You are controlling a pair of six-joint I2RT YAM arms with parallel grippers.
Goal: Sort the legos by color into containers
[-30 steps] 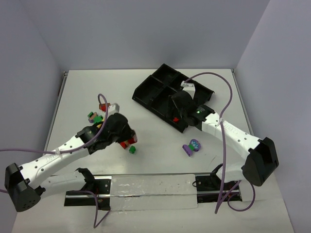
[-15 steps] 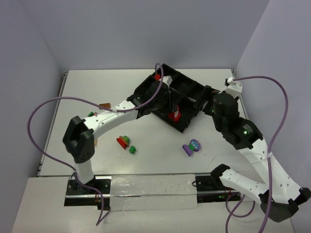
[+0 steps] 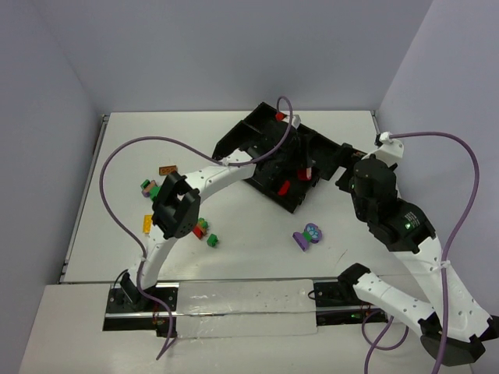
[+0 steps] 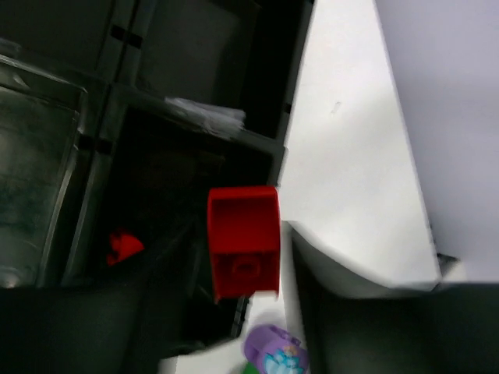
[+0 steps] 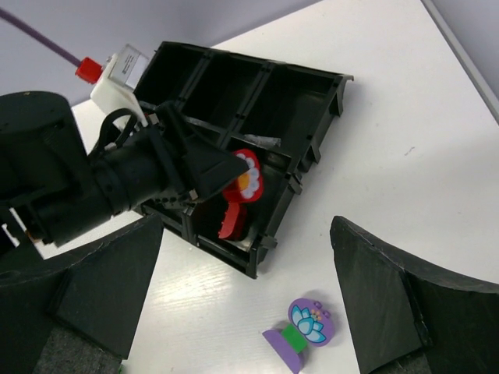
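Two red bricks: a boxy, hollow-backed red brick (image 4: 243, 241) sits between the left gripper's fingers, above a section at the tray's near edge; a smaller red piece (image 4: 123, 245) lies on that section's floor
Left gripper (image 3: 290, 167): jaws spread wider than the boxy brick, with no clamp on it to be seen; tips point down into the tray
Left arm: rises from its near-left base, folds sharply at a black elbow, then sends a long white forearm across the table to the tray
Right gripper (image 5: 245, 234): both broad dark fingers stand wide apart with nothing between them, just beside the tray's right end
Right arm: climbs from its near-right base, black wrist bent towards the tray
Tray (image 3: 234, 152): matte black plastic with thin upright walls that split it into rectangular sections; set at a slant on the table
Purple flower piece (image 3: 309, 234): round, petal-printed face on a purple and green block, lying on the table near the tray's near corner
Loose bricks at left: green brick (image 3: 145, 185), yellow brick (image 3: 147, 224), flat orange piece (image 3: 166, 169), a red and green pair (image 3: 200, 227) and another green one (image 3: 211, 240), all glossy moulded plastic, well apart from the tray
Table (image 3: 257, 257): flat, white, matte
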